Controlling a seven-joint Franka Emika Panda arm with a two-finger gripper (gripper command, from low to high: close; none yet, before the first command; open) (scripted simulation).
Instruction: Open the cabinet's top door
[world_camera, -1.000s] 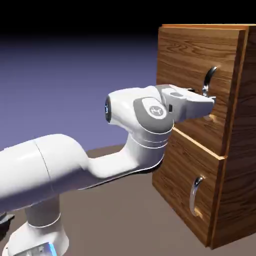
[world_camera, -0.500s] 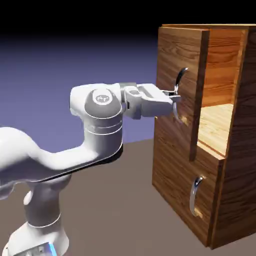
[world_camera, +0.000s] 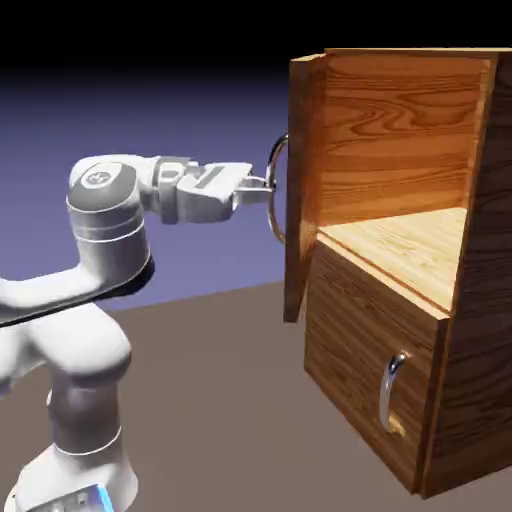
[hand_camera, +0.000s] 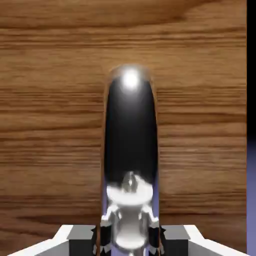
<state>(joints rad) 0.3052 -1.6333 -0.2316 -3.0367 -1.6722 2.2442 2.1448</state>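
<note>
Claw (world_camera: 262, 186) clamped on the handle (world_camera: 277, 190) of the top door (world_camera: 302, 190), swung wide from the cabinet (world_camera: 440, 300); letting go likely comes next.

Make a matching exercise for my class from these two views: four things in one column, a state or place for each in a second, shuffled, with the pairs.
Things:
1. top door
2. lower panel
3. gripper
4. upper compartment

States:
A. shut, its handle untouched
B. closed on the long silver handle
C. exposed, nothing seen inside it
D. swung wide open, edge toward the exterior camera

Pairs: 1-D, 2-A, 3-B, 4-C
</note>
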